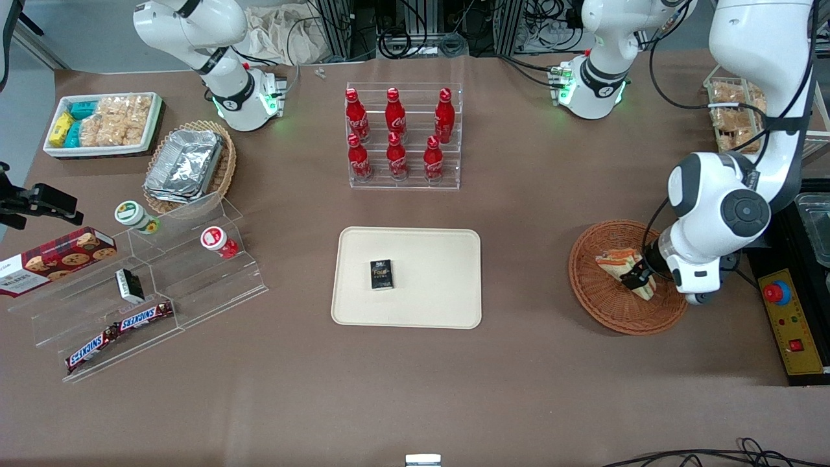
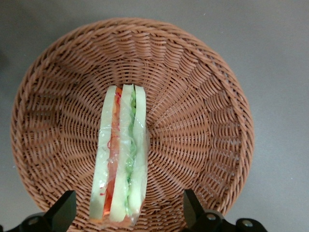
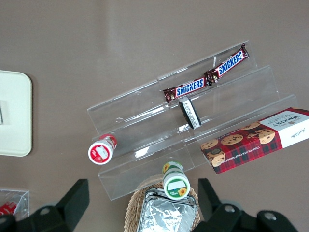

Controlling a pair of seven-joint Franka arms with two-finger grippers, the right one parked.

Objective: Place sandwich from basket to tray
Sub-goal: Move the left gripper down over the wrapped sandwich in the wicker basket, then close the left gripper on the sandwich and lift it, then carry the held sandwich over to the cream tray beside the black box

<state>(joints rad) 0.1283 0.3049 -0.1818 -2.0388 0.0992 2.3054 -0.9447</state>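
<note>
The sandwich (image 1: 624, 267) lies in the reddish-brown wicker basket (image 1: 600, 295) toward the working arm's end of the table. In the left wrist view the sandwich (image 2: 121, 154) is a clear-wrapped wedge with pale bread and orange and green layers, resting on the basket (image 2: 203, 96) floor. My left gripper (image 1: 639, 277) is well above the basket, open, with its black fingers higher than the sandwich, not touching it. The cream-beige tray (image 1: 428, 259) lies at the table's middle, holding a small black box (image 1: 382, 274).
A clear rack of red cola bottles (image 1: 399, 133) stands farther from the front camera than the tray. A tiered acrylic stand (image 1: 149, 285) with snack bars and cups, a cookie box (image 1: 55, 256), a foil-container basket (image 1: 188, 165) and a white snack bin (image 1: 104, 123) lie toward the parked arm's end.
</note>
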